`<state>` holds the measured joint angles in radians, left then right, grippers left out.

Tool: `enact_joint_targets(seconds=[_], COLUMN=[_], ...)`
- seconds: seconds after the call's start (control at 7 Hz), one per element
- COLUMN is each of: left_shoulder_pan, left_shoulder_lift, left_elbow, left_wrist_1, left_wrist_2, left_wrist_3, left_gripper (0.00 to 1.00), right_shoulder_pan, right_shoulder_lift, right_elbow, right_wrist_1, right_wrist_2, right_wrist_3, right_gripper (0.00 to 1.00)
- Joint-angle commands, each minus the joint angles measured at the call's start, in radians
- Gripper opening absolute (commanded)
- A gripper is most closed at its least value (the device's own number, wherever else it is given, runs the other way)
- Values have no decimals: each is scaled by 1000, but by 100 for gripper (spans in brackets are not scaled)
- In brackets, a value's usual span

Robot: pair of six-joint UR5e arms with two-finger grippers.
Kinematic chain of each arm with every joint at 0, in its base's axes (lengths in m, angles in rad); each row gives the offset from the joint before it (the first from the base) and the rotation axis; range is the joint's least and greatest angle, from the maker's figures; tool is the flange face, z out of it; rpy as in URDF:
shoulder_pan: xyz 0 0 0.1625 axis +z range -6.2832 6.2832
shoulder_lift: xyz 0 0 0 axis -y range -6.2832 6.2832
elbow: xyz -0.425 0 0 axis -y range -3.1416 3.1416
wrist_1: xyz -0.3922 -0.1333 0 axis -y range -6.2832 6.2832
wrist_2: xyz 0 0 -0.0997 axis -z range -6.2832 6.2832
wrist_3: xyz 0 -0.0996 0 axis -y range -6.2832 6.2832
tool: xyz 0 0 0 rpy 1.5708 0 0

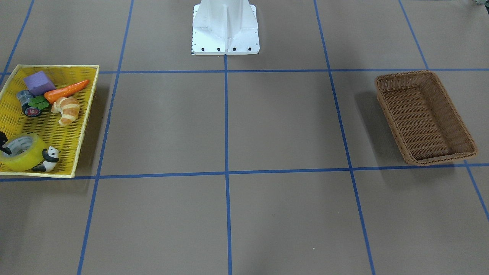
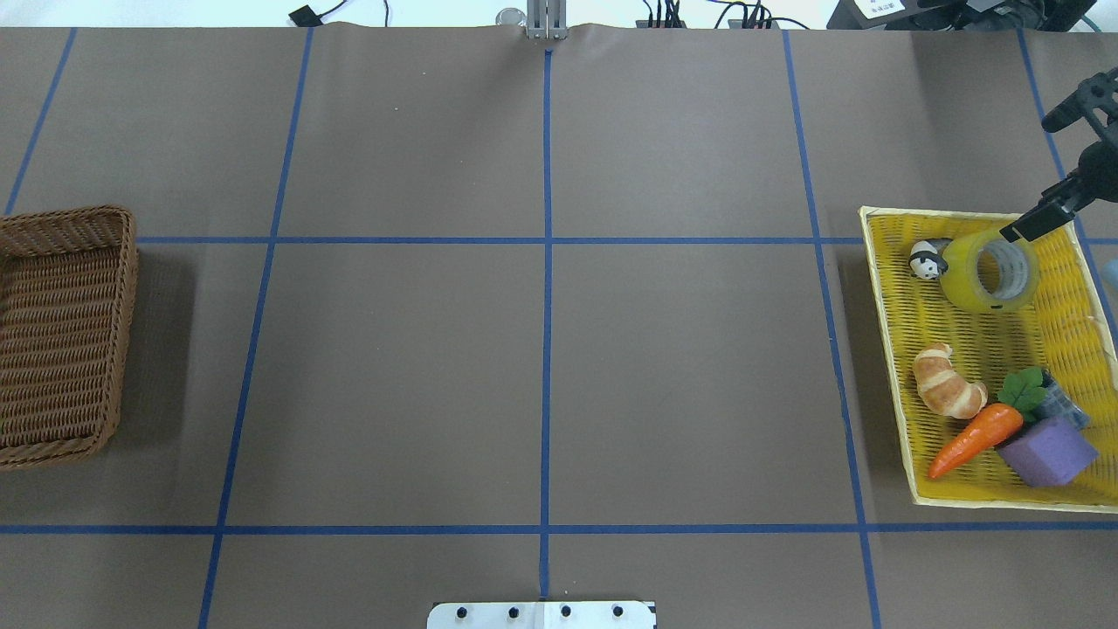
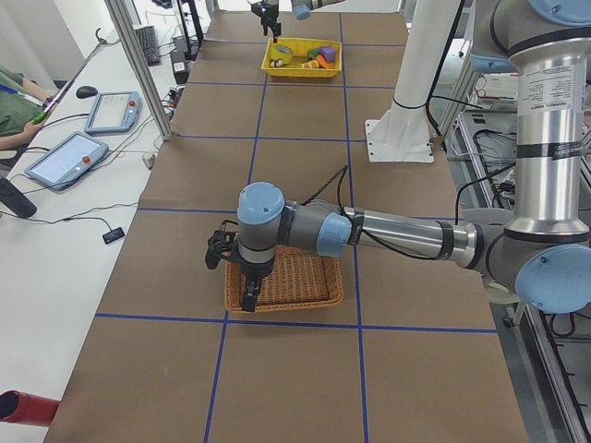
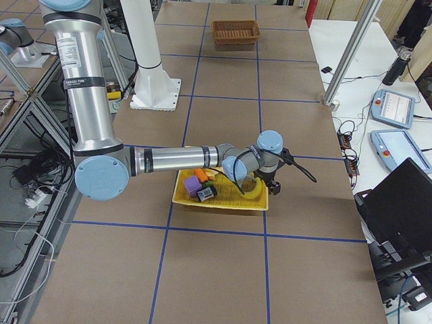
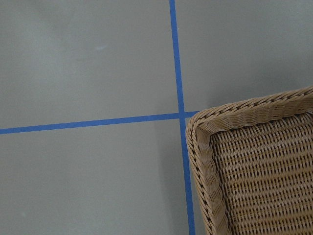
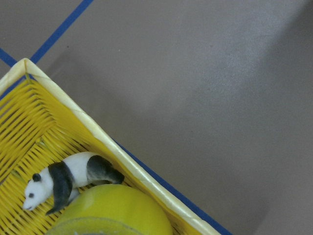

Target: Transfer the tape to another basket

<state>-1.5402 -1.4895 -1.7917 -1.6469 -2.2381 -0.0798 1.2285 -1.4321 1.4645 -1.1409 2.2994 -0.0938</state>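
At the overhead view's left edge the brown woven wicker rectangular basket (image 2: 125, 332) is cut off, so only part of it shows on the brown paper-covered tabletop (image 2: 393, 376). The left arm appears only in the left side view. Its forearm lies low and level, its wrist is bent down, and the left pincer (image 3: 248, 300) hangs above the basket's rim on the side away from the robot. Whether its fingers are apart or together cannot be told.

Far to the right, well apart from the basket, the flat bright yellow woven tray (image 2: 900, 306) holds the wide roll of translucent yellow packing tape (image 2: 991, 273) in its far corner, core opening turned upward, just beside a small black-and-white panda figure (image 2: 926, 259). The right pincer (image 2: 1035, 220) enters from the frame's edge, mostly cut off. One black finger meets the roll's upper rim and the other is hidden, so its grip cannot be judged. Nearer the robot a purple block (image 2: 1046, 450) half hides a small dark roll (image 2: 1061, 402).
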Motion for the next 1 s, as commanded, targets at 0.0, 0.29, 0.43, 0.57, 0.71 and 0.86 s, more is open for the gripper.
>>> enact_joint_targets(seconds=[0.0,0.29,0.43,0.57,0.71,0.86], left_shoulder_pan=[0,2,2,2,2,2], left_shoulder_lift=[0,-2,-2,-2,-2,-2], left_elbow=[0,2,2,3,5,3], left_wrist_1=[-1,-1,-1,-1,-1,-1], left_wrist_2=[0,0,0,0,0,0], left_wrist_3=[0,0,0,0,0,0], left_gripper=[98,98,98,98,98,98], right_shoulder_pan=[-7,-26,-35,-43,-47,-52], right_shoulder_lift=[-25,-36,-36,-37,-37,-37], right_elbow=[-3,-3,-4,-9,-12,-13], right_wrist_1=[0,-6,-7,-7,-7,-7], right_wrist_2=[3,2,2,-2,-8,-11], right_wrist_3=[-3,-6,-4,-4,-4,-3], right_gripper=[100,100,100,100,100,94])
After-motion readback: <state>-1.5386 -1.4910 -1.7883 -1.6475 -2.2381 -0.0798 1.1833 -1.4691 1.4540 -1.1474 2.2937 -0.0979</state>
